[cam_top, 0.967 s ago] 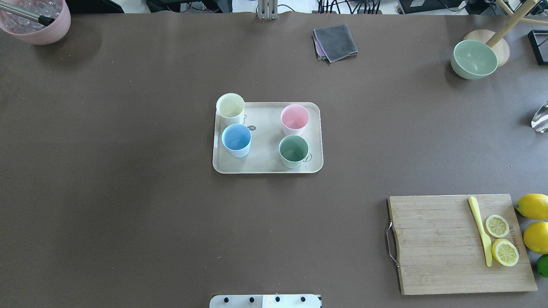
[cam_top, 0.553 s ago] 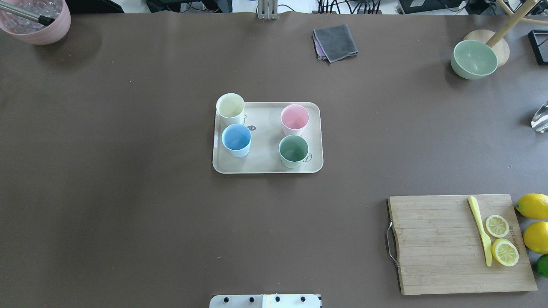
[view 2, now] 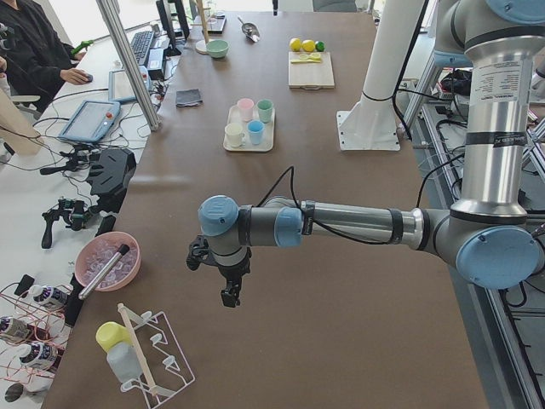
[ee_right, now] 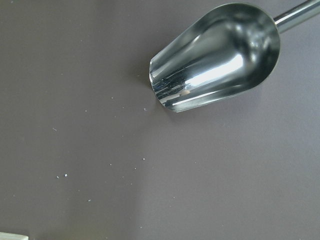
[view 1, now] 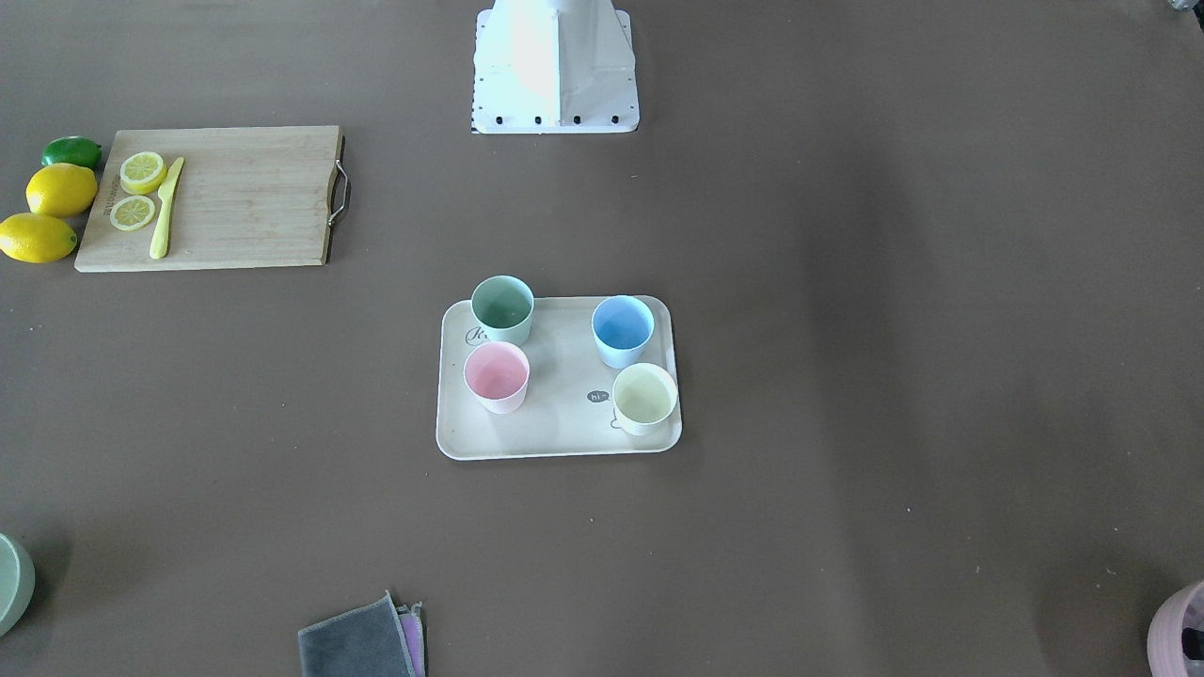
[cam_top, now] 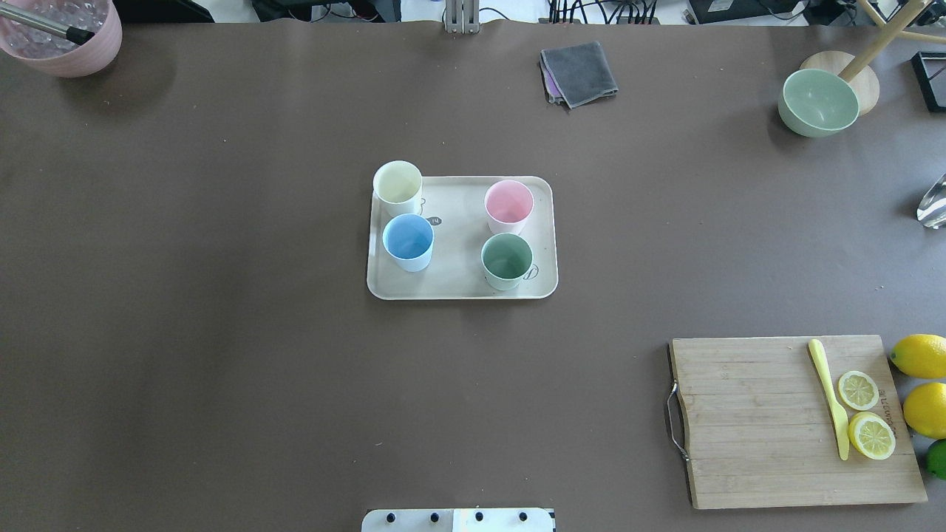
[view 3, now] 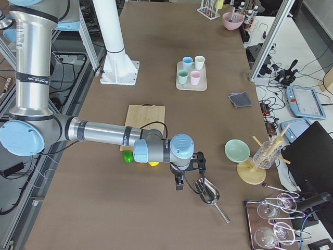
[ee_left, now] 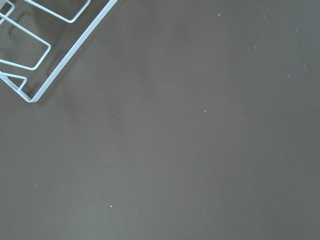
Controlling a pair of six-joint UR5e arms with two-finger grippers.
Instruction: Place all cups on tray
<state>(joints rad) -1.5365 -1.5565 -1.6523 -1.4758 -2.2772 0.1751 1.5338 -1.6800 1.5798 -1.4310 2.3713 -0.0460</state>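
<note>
Cups sit four to the flat beige rectangular tray (cam_top: 462, 284) at the table's centre. Going left to right overhead: pale yellow cup (cam_top: 397, 185) at 11 o'clock, its base close to the rim; blue cup (cam_top: 408, 241) at 8; pink cup (cam_top: 508, 205) at 1; green cup (cam_top: 507, 260) at 4. The left gripper (view 2: 230, 294) and right gripper (view 3: 179, 183) hang well apart from it; whether either is parted, I cannot tell. The main risk I see: nudging the tray could tip that edge-hugging yellow cup.
</note>
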